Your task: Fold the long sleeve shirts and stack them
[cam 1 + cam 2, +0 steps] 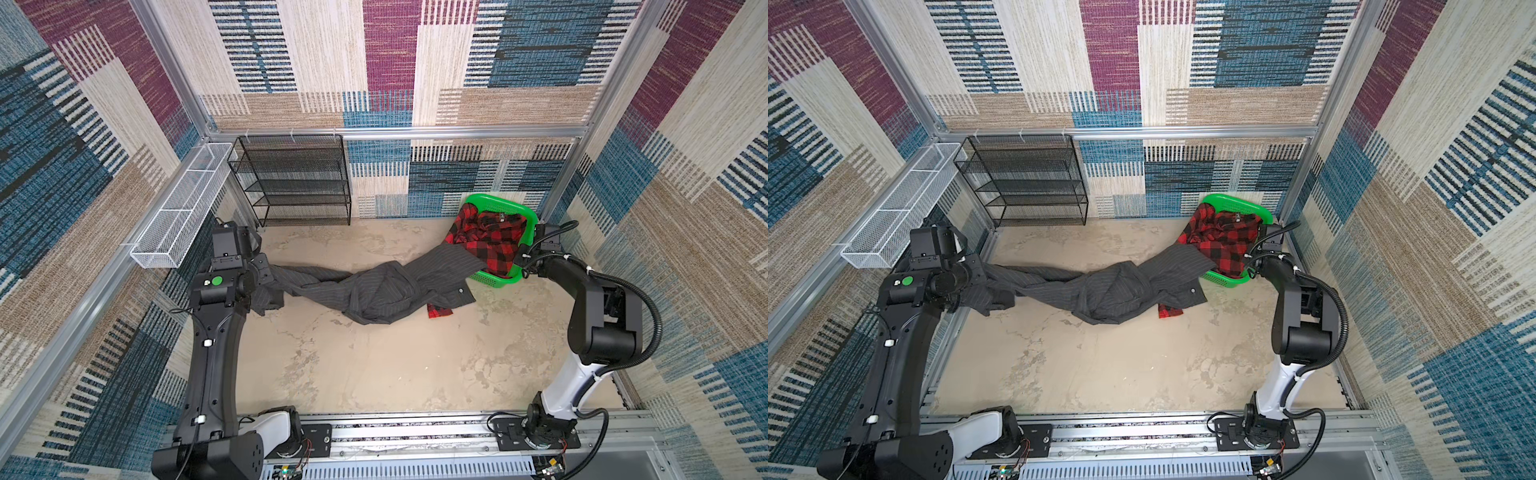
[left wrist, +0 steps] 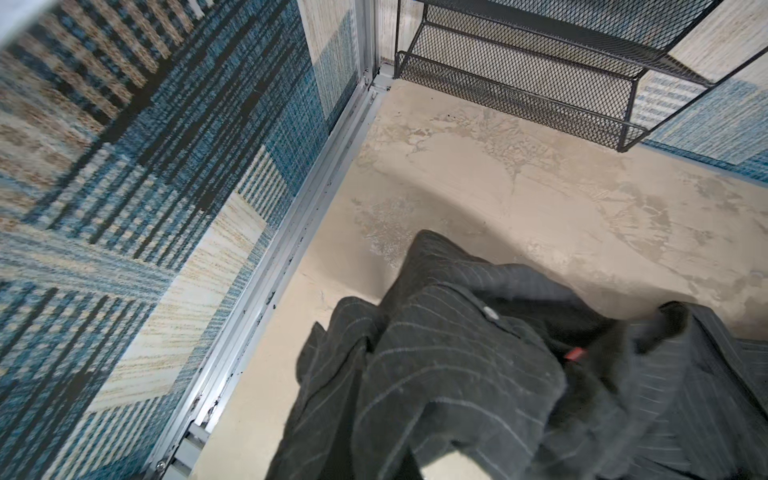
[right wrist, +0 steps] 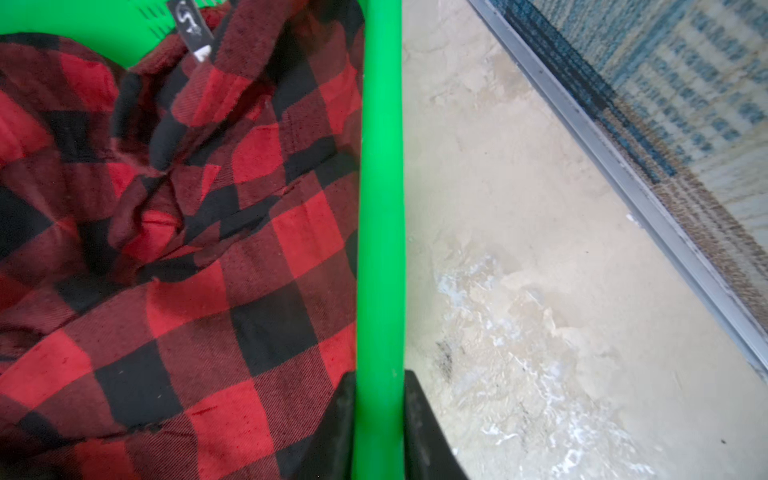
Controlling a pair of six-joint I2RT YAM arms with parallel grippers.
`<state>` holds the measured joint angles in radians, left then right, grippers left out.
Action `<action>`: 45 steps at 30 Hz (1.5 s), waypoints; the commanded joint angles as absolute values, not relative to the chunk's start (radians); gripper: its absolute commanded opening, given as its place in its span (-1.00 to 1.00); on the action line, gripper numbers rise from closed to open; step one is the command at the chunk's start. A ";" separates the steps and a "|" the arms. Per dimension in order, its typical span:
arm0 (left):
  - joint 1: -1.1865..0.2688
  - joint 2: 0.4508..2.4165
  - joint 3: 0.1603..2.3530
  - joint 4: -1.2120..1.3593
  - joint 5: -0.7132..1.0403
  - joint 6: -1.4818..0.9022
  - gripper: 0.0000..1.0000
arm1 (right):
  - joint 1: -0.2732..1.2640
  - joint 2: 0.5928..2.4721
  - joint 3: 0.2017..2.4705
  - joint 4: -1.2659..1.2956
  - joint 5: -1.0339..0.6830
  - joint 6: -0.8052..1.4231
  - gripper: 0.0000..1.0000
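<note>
"Since two shirts need folding, what do your fingers (image 3: 419, 428) hold?"

"My left gripper (image 1: 266, 272) is clamped on one end of the grey shirt (image 1: 374, 291), which lies twisted across the table (image 1: 374, 374) to the basket (image 1: 492, 281). My right gripper (image 3: 379, 384) straddles the basket rim; pinching or loose, I cannot tell. The red check shirt (image 1: 490, 241) sits mostly inside."

"Which step?"

"Pulling the grey one clear, I judge. Next it needs spreading flat."

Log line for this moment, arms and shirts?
left gripper: shut on grey pinstripe shirt | right gripper: astride green basket rim | red check shirt: mostly in basket | folded: none
</note>
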<state>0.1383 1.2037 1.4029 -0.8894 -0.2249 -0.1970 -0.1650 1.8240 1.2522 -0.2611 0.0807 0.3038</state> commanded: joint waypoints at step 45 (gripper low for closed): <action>-0.424 1.837 1.418 -0.737 -0.134 -0.470 -0.30 | 0.206 1.370 0.933 -0.270 0.066 0.387 0.30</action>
